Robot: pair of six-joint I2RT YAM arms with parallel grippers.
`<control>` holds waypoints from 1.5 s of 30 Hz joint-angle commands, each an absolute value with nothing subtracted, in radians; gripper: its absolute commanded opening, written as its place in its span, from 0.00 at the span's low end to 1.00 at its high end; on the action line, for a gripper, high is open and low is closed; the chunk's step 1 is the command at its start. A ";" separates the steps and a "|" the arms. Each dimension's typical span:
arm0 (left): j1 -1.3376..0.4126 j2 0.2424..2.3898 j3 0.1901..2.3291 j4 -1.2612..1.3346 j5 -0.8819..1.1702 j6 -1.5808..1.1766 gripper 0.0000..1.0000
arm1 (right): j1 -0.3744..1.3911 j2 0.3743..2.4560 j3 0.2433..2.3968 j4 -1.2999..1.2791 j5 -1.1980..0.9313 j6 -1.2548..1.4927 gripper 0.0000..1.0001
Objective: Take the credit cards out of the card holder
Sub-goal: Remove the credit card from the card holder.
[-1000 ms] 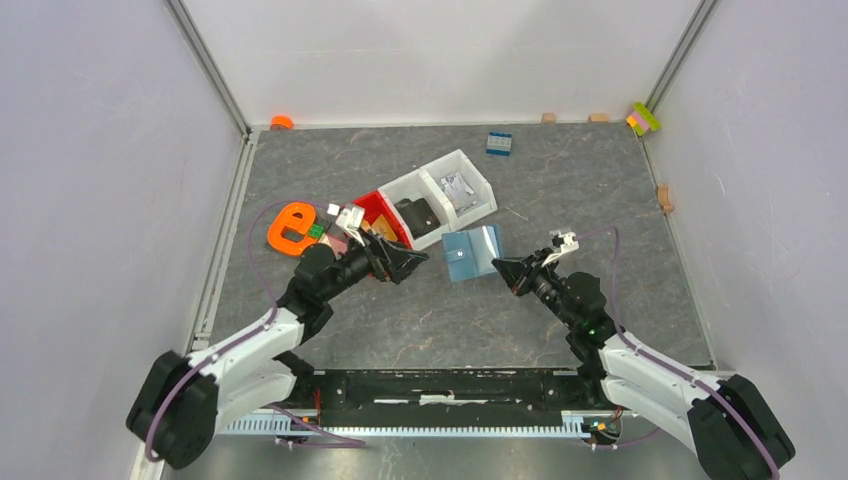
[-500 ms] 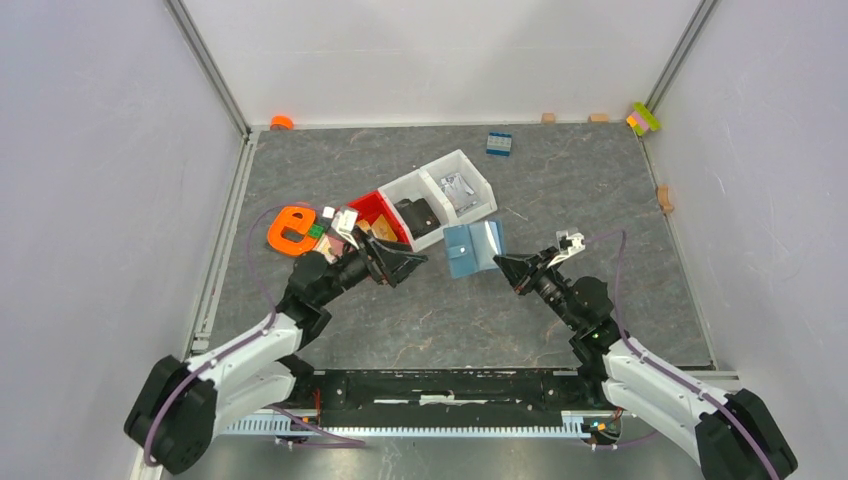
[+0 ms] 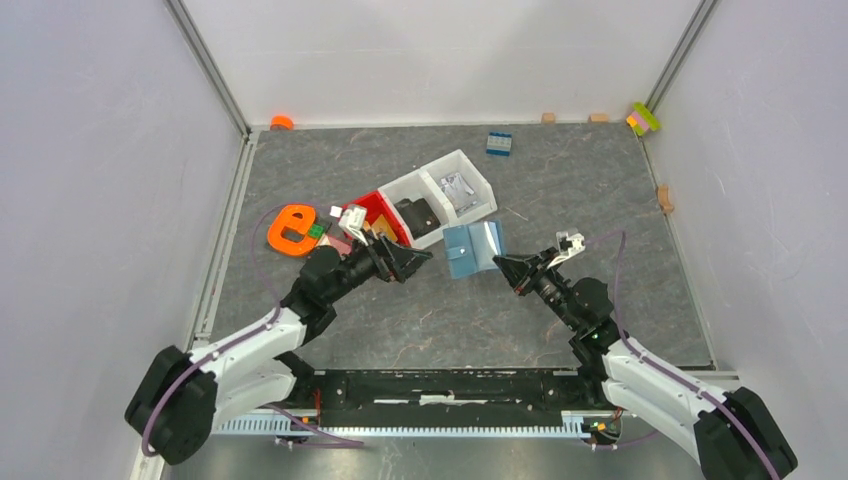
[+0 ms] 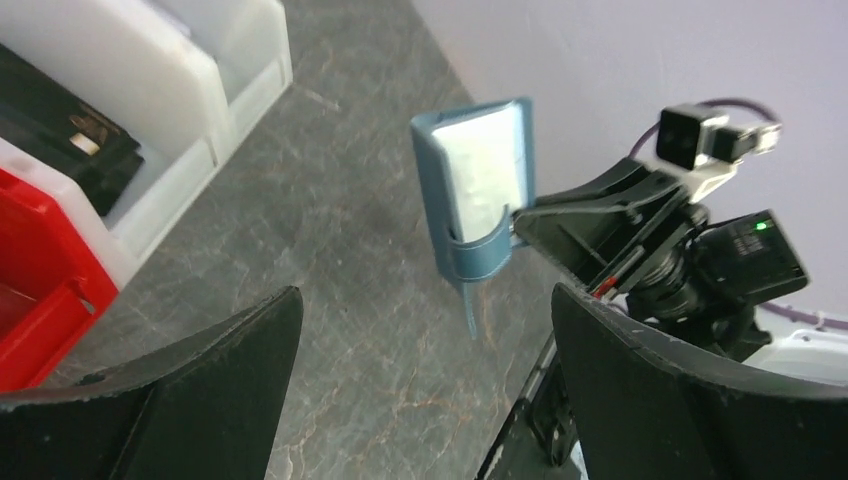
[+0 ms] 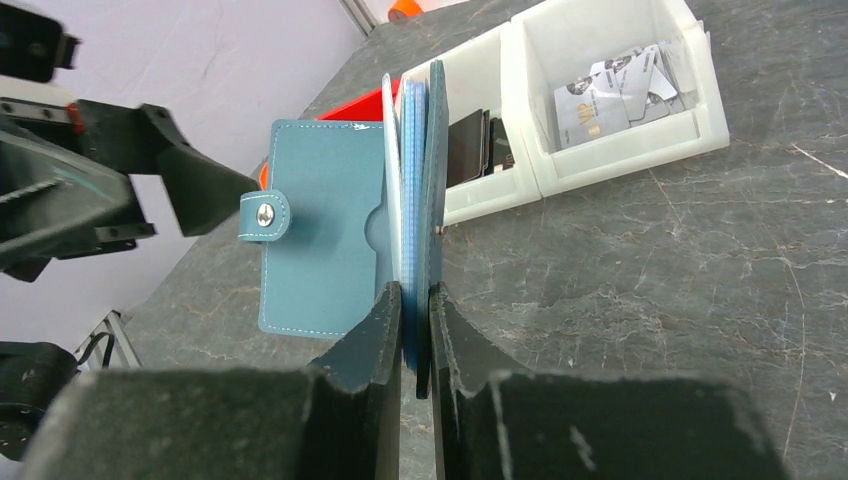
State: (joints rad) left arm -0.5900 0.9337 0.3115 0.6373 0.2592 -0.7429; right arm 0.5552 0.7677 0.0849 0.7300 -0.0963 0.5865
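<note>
On the grey stone-patterned table (image 3: 600, 200), the left arm (image 3: 260, 340) and right arm (image 3: 640, 370) reached toward each other from the near edge. A row of three bins (image 3: 440, 195), one red and two white, sat behind them, with a black wallet (image 3: 415, 215) in the middle one and silvery cards (image 5: 600, 95) in the end one. Just in front, the teal card holder (image 3: 472, 248) stood half-open like a book, one leaf pinched in the right gripper (image 3: 503, 265). Its snap tab (image 5: 262, 215) pointed toward the left gripper (image 3: 418, 260), whose fingers were spread wide, near the holder but not touching.
</note>
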 commanded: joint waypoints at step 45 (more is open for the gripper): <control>-0.751 1.746 0.968 -0.130 0.166 -0.427 0.02 | 0.620 1.189 0.350 0.449 -0.063 0.498 0.47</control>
State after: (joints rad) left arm -0.7258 1.7645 0.9371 -0.0525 0.2661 -0.5083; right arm 0.6151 1.1831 0.3107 0.4747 -0.0978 0.5247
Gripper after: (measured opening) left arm 0.074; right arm 0.473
